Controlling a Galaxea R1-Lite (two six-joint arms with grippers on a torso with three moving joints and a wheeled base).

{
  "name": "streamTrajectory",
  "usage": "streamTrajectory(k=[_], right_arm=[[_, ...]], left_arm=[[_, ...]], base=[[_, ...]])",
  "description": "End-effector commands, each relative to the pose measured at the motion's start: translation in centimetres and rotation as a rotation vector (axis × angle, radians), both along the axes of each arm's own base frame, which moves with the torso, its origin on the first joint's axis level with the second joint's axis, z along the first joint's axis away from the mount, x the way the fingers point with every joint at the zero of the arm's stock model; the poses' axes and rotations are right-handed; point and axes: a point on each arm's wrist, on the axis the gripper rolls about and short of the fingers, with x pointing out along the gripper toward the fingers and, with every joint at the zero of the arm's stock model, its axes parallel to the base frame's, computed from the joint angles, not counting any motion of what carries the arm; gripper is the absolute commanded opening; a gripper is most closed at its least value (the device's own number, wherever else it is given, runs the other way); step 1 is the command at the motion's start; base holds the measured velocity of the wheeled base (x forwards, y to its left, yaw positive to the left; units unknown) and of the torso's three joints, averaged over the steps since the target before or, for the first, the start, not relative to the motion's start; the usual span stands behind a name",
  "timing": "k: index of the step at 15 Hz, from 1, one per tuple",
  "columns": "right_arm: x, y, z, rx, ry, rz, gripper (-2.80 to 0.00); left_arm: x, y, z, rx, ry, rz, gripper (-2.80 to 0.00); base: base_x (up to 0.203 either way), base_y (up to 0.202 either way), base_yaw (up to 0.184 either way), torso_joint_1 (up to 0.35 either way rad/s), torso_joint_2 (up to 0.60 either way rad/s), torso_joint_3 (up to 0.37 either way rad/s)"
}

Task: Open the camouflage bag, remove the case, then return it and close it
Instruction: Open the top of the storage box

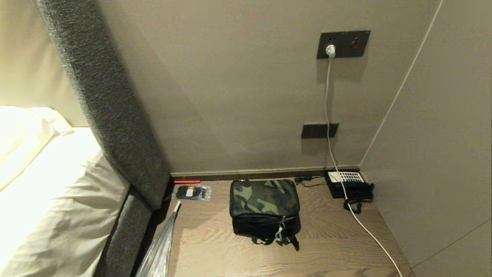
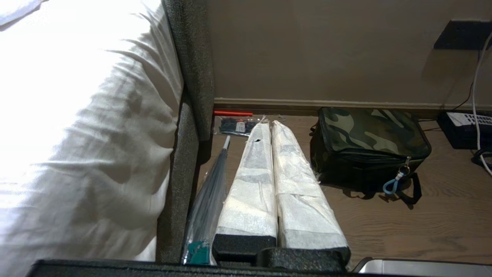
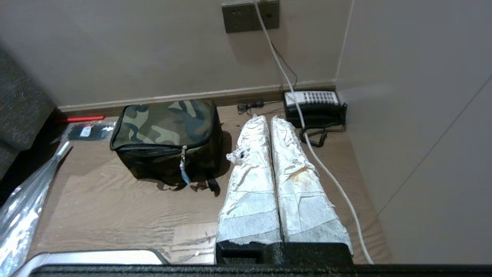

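Note:
The camouflage bag [image 1: 264, 204] stands zipped shut on the wooden bedside surface [image 1: 215, 246], close to the back wall. A blue loop [image 1: 279, 234] hangs from the zipper pull on the bag's front face. The case is out of view. Neither gripper appears in the head view. In the left wrist view my left gripper [image 2: 270, 124] is shut and empty, its white-wrapped fingers held above the surface to the left of the bag [image 2: 371, 132]. My right gripper [image 3: 268, 118] is also shut and empty, to the right of the bag [image 3: 165, 123] and apart from it.
A black telephone [image 1: 348, 184] sits in the back right corner, with a white cable [image 1: 369, 231] running forward from the wall socket. A clear plastic bag [image 1: 192, 191] and a red stick [image 1: 185, 181] lie back left. A wrapped umbrella [image 1: 159, 246] leans by the bed [image 1: 50, 184].

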Motion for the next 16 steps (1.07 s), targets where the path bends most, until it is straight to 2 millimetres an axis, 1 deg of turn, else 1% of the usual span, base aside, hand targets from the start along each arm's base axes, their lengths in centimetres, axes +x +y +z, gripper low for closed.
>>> streamTrajectory(k=[1, 7, 10, 11, 16], right_arm=[[-0.15, 0.00, -0.31, 0.001, -0.021, 0.000, -2.80], [-0.15, 0.00, -0.31, 0.001, -0.021, 0.000, -2.80], [-0.15, 0.00, -0.31, 0.001, -0.021, 0.000, -2.80], [-0.15, 0.00, -0.31, 0.001, -0.021, 0.000, -2.80], [-0.15, 0.00, -0.31, 0.001, -0.021, 0.000, -2.80]], left_arm=[[-0.02, 0.00, -0.01, 0.000, -0.001, 0.001, -2.80], [-0.02, 0.00, -0.01, 0.000, -0.001, 0.001, -2.80], [-0.02, 0.01, -0.02, 0.001, 0.000, 0.000, -2.80], [-0.02, 0.00, -0.02, 0.001, 0.000, 0.001, -2.80], [-0.02, 0.00, -0.02, 0.001, 0.000, 0.000, -2.80]], base=[[0.002, 0.083, 0.010, 0.002, -0.01, 0.002], [0.001, 0.162, 0.002, 0.004, 0.00, 0.004], [0.000, 0.000, 0.000, 0.000, 0.00, 0.000], [0.078, -0.008, -0.003, -0.001, 0.00, 0.005], [0.190, -0.001, -0.001, 0.002, 0.00, 0.003]])
